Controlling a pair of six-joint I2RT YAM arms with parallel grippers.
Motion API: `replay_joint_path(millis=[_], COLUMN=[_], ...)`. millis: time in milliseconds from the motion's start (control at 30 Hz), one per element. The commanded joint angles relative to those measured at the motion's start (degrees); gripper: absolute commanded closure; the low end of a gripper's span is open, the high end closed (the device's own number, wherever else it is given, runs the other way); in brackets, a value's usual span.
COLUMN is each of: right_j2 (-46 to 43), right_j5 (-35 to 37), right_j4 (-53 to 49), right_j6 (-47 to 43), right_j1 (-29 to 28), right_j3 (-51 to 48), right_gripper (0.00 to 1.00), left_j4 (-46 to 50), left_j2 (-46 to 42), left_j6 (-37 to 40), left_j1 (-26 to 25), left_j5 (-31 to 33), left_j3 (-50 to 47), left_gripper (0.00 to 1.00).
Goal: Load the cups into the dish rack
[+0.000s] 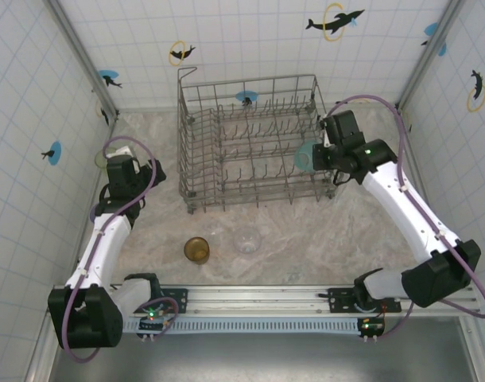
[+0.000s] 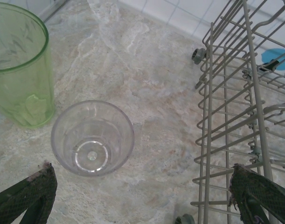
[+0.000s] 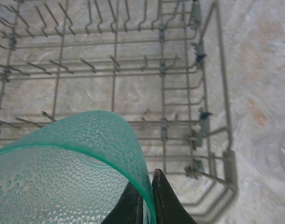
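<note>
Your right hand (image 3: 147,198) is clamped on just the rim of the teal cup (image 3: 63,163), over the right end of the dish rack (image 1: 258,195); that thin pinch may let it swing, catch a tine and topple. Your left hand (image 2: 142,191), jaws apart and empty, hovers above a clear cup (image 2: 92,137), one finger beside the rack wall, so it could snag a wire. Marbled bench (image 1: 306,239), white tiled walls (image 1: 250,32)

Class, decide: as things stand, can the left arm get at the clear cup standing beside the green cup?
Probably yes. The left gripper hangs open above the clear cup, with nothing between them; the green cup and the dish rack stand off to either side.
</note>
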State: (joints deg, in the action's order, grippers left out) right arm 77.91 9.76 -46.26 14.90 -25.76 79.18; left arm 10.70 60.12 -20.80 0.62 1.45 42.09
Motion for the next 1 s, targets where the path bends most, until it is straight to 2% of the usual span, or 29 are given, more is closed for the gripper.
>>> replay_joint_path(millis=[0, 233, 400, 600, 800, 967], right_j2=[1.6, 4.5, 6.9, 7.5, 7.3, 9.1], right_j5=[-4.5, -12.1, -17.8, -22.1, -25.7, -33.1], right_j4=[9.3, 21.0, 26.5, 34.5, 43.6, 53.0], right_j6=[-0.9, 1.2, 4.1, 8.3, 12.4, 17.7], right_j1=[0.4, 1.3, 1.7, 1.7, 2.2, 2.9], right_j3=[1.6, -2.2, -3.7, -7.4, -12.2, -13.8], right_gripper=[1.0, 1.0, 1.0, 1.0, 1.0, 1.0], left_j4=[1.4, 4.4, 4.4, 5.3, 1.0, -2.6], left_j2=[-1.0, -1.0, -0.2, 1.6, 2.6, 6.4], left_j6=[0.6, -2.8, -5.7, -8.7, -17.5, -23.9], left_j1=[-0.3, -0.4, -0.4, -0.4, -0.4, -0.6], left_j5=[2.2, 0.4, -5.8, -12.8, -18.4, -24.7], left_j3=[1.7, 5.0, 7.5, 15.5, 19.6, 22.7], left_gripper=[0.02, 0.02, 0.02, 0.02, 0.02, 0.02])
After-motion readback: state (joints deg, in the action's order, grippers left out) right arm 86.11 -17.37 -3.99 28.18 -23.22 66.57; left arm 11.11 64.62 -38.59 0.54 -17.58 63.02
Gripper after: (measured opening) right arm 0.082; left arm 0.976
